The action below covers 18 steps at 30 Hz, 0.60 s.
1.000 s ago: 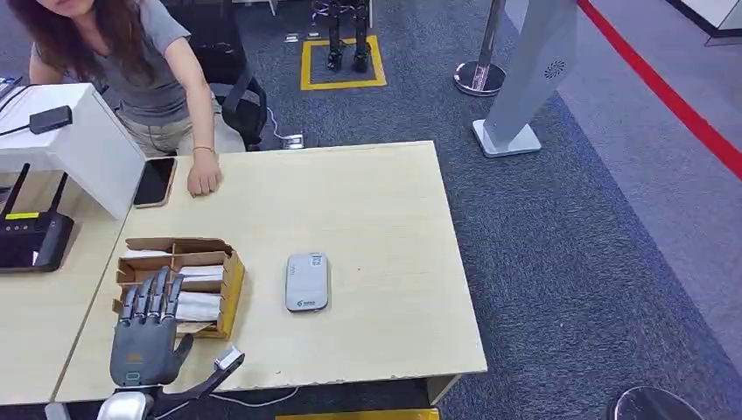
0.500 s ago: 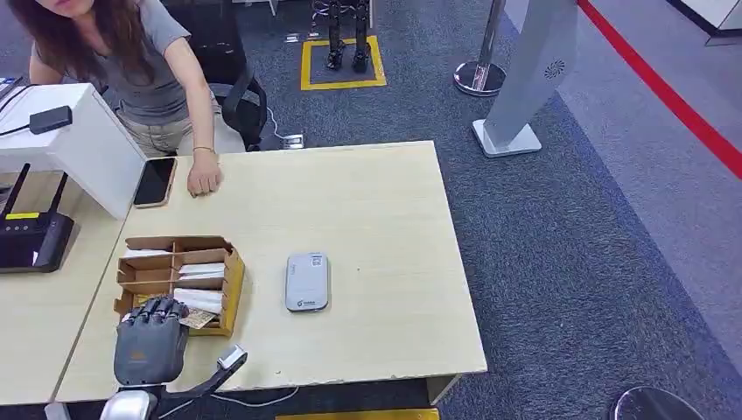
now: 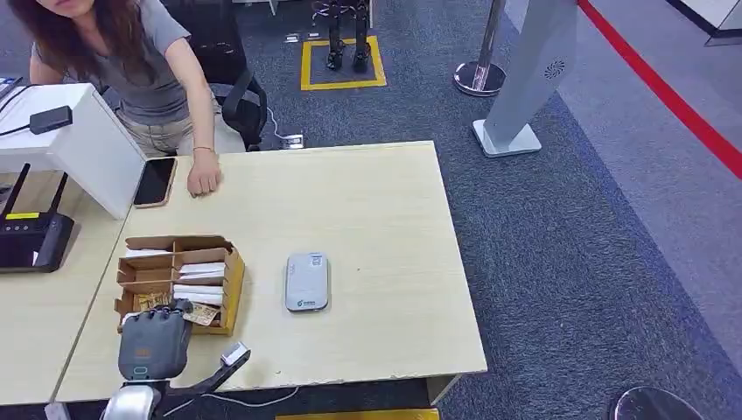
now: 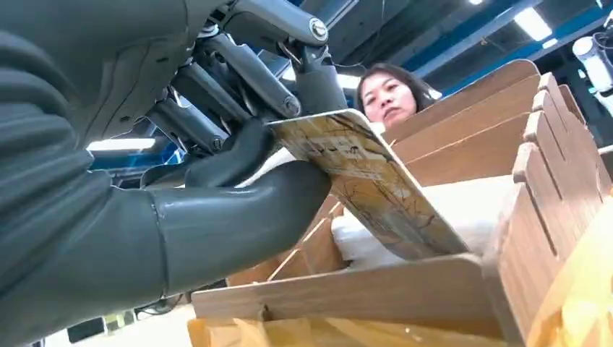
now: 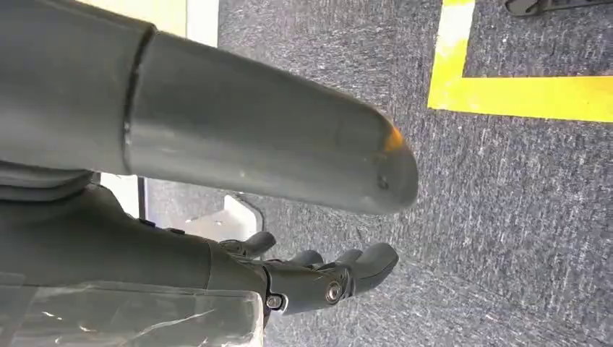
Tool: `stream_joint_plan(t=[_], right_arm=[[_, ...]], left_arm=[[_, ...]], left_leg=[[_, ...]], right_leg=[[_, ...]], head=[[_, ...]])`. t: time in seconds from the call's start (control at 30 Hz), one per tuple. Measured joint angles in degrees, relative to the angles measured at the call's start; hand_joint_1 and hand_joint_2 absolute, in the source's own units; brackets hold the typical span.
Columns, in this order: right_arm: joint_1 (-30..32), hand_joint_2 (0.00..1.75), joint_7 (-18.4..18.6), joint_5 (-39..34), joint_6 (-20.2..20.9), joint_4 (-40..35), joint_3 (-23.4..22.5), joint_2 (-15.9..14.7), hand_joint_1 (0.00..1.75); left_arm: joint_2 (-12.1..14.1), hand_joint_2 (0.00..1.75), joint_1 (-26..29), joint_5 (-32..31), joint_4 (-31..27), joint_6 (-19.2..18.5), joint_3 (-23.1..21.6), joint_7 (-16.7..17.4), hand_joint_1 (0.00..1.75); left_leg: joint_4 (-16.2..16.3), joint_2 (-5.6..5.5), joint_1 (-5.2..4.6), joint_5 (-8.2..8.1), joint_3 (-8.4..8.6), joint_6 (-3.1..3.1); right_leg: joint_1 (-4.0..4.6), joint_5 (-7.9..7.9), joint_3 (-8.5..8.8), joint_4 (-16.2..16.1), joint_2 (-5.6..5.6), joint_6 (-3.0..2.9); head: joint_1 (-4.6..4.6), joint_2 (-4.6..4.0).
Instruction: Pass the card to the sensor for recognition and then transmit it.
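Fingers [image 4: 246,69] of the left hand [image 3: 153,341] curl down onto the top face of the card [image 4: 365,181], with the thick grey thumb [image 4: 238,217] pressed against its underside, so the card is pinched between them. In the left wrist view the card is tilted, its far end slanting down into a compartment of the cardboard box [image 4: 463,137]; its printed face is yellowish brown. A stack of white cards [image 4: 463,206] lies in the compartment under it.

From the head view, the left hand sits at the lower left of the frame, over the near end of the cardboard box [image 3: 232,280], and the card [image 3: 201,315] pokes out to the right of the fingers at the box's near right corner. Other compartments hold more white cards [image 3: 201,273].

Just right of the box, near the lower middle of the frame, the grey sensor [image 3: 306,281] lies flat on the pale wooden table [image 3: 385,219], apart from the box.

Down beside the body, the right hand [image 5: 325,278] hangs over dark carpet [image 5: 520,217] with its fingers loosely curled and nothing in them; a yellow floor line [image 5: 520,97] crosses the upper right of that view.

At the upper left of the head view a person [image 3: 131,61] in a grey top rests a hand [image 3: 203,179] on the table beside a phone [image 3: 155,182]. A black router [image 3: 31,241] stands at the left edge.
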Motion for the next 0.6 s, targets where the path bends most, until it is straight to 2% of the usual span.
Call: stream_joint_plan(t=[0.4,0.6], right_arm=[[-0.14,0.00,-0.26,-0.09,0.02,0.00,0.07,0.00,0.00],[-0.17,0.00,-1.03,-0.72,-0.02,0.00,0.07,0.00,0.00]], left_arm=[[-0.39,1.75,-1.88,0.66,-1.10,0.20,-0.48,-2.19,1.75],[0.20,1.75,-3.71,4.20,-9.19,0.44,-2.87,-4.42,1.75]], left_leg=[[0.00,0.00,0.00,0.00,0.00,0.00],[0.01,-0.01,0.00,0.01,-0.01,0.00]], right_leg=[[0.00,0.00,0.00,0.00,0.00,0.00],[0.00,0.01,0.00,0.00,-0.01,0.00]], head=[[0.02,-0.02],[0.00,0.00]])
